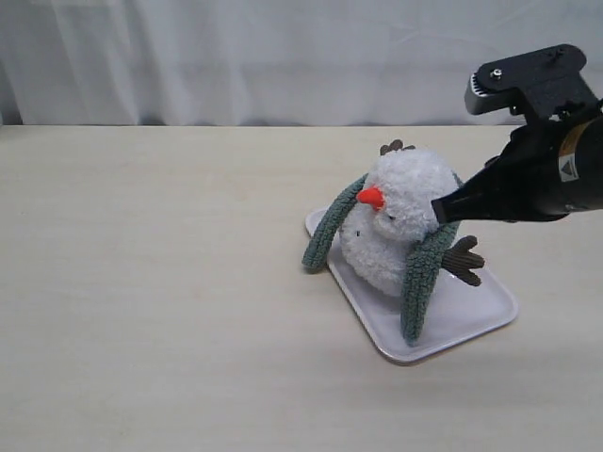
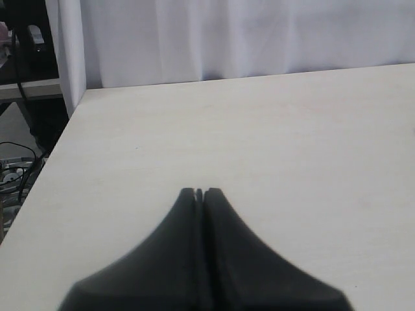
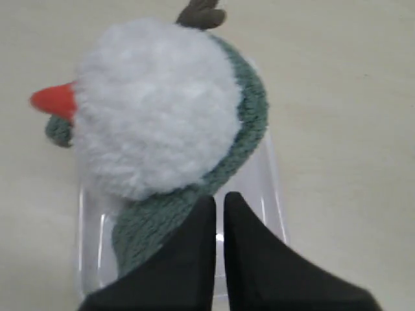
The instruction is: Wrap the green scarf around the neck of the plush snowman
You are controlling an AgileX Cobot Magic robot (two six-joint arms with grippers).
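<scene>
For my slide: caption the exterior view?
Closed right gripper beside the plush snowman on a white tray, green scarf draped behind it, ends hanging either side.

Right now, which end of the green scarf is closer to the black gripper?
The scarf end lying on the white tray, below the right gripper; the other end hangs beside the orange nose.

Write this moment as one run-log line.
green scarf: draped behind plush snowman | right end effector: shut at scarf | left end effector: shut, away
</scene>
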